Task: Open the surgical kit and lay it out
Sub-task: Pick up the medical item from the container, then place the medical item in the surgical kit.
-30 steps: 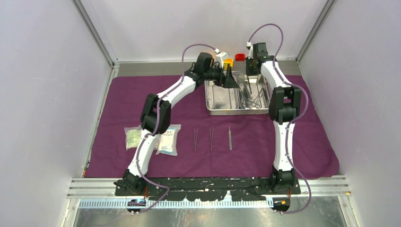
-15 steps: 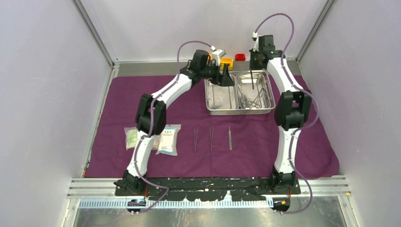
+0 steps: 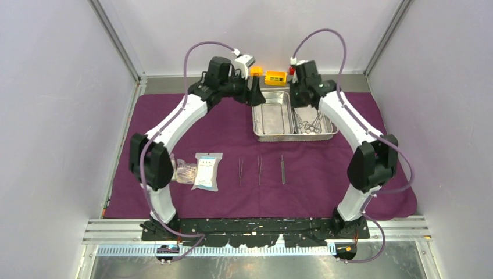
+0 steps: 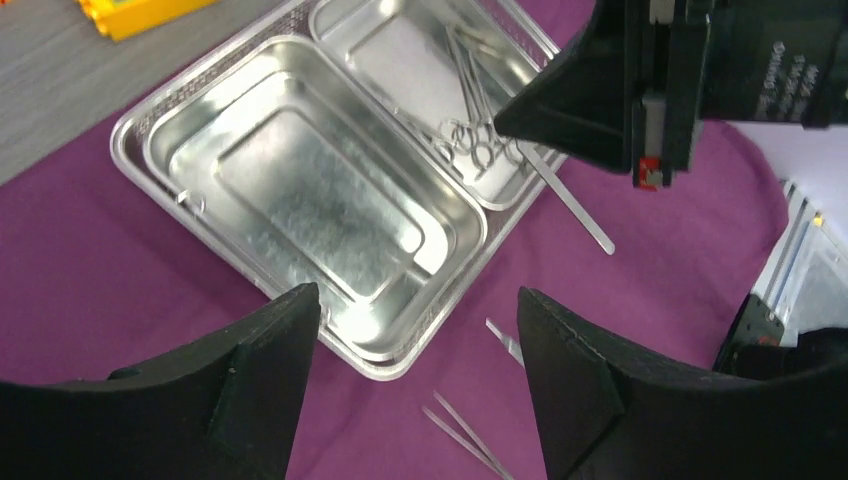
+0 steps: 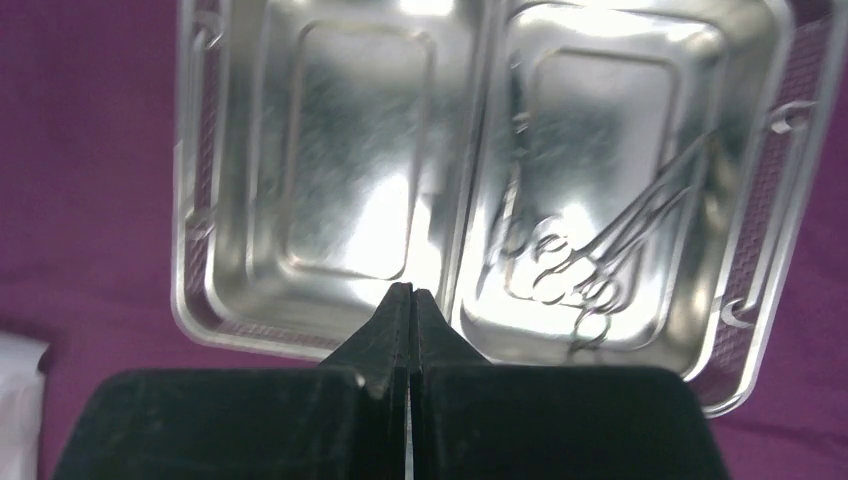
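The dark-purple cloth point(image 3: 349, 174) is spread over the table. On it stands the steel tray point(image 3: 295, 138); its left compartment is bare, and clamps and scissors point(image 3: 313, 123) lie in the right one. My right gripper point(image 3: 301, 100) hovers over the tray's far edge, shut on thin steel tweezers point(image 4: 570, 200) that hang slanting below its tips. My left gripper point(image 4: 418, 295) is open and holds nothing, above the tray's far left corner. Three thin tools point(image 3: 260, 170) lie in a row on the cloth. A white packet point(image 3: 208, 171) lies to their left.
A second packet point(image 3: 185, 172) is half hidden behind my left arm's elbow. A yellow brick point(image 3: 275, 77), an orange brick point(image 3: 256, 71) and a red brick point(image 3: 292, 70) sit on the grey strip behind the cloth. Walls close in on three sides.
My right gripper rose out of the tray's right compartment with the tweezers and moved left. My left gripper drew back off the tray, and its elbow swung out to the left.
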